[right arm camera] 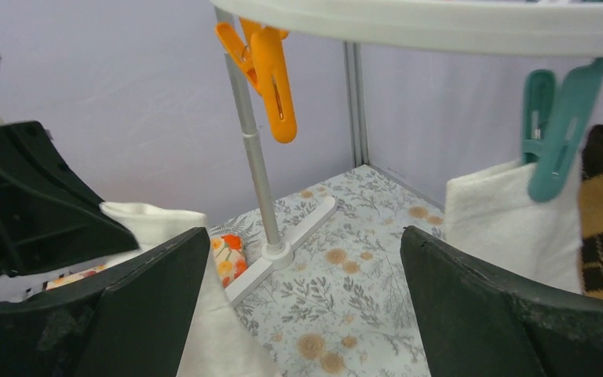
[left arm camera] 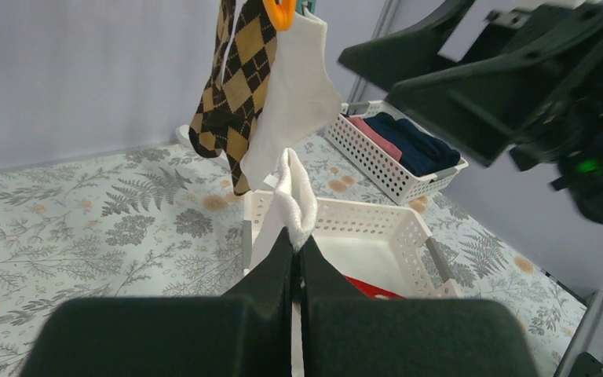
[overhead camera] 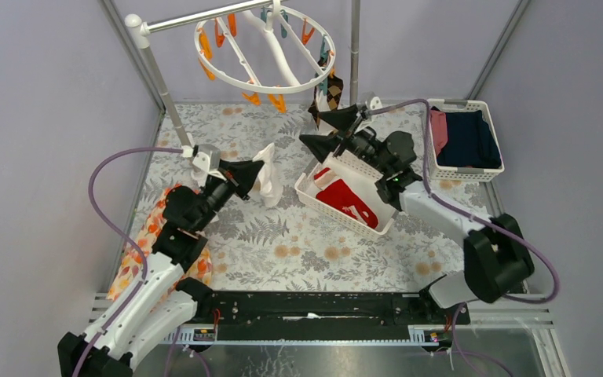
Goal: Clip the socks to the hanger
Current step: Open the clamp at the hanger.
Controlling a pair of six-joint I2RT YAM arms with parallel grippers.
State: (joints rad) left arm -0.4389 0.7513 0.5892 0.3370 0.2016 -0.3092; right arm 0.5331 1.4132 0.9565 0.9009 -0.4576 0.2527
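Clamping a whitish soft sock (left arm camera: 297, 196) between fully closed fingers, the left tool (left arm camera: 294, 247) held it raised off the fern-patterned worktop (overhead camera: 283, 243), at about 9 o'clock of the worktop's middle in the overhead view. The sock's folded cuff stood up above the fingertips and the rest hung down.

At 12 o'clock the large round white plastic drying hanger (overhead camera: 282, 56) hung from a metal rail. A brown-and-tan argyle sock (left arm camera: 243, 86) and a second white sock (right arm camera: 502, 228) hung side by side from its rim at 4 o'clock, the white one pinched by a teal plastic clothespin (right arm camera: 561, 133). An orange plastic clothespin (right arm camera: 271, 78) hung empty from the rim.

The right tool (overhead camera: 308, 127) stood wide with nothing between its fingers, just beside the hanging socks at their 7 o'clock; whether it touched them was unclear from these angles.

Below it, a white slatted rectangular basket (overhead camera: 314, 206) held red socks with white cuffs (overhead camera: 345, 200). Another white basket (overhead camera: 488, 171) at 2 o'clock held navy and pink folded clothes (overhead camera: 467, 141). An orange floral cloth (overhead camera: 145, 236) lay at 8 o'clock.
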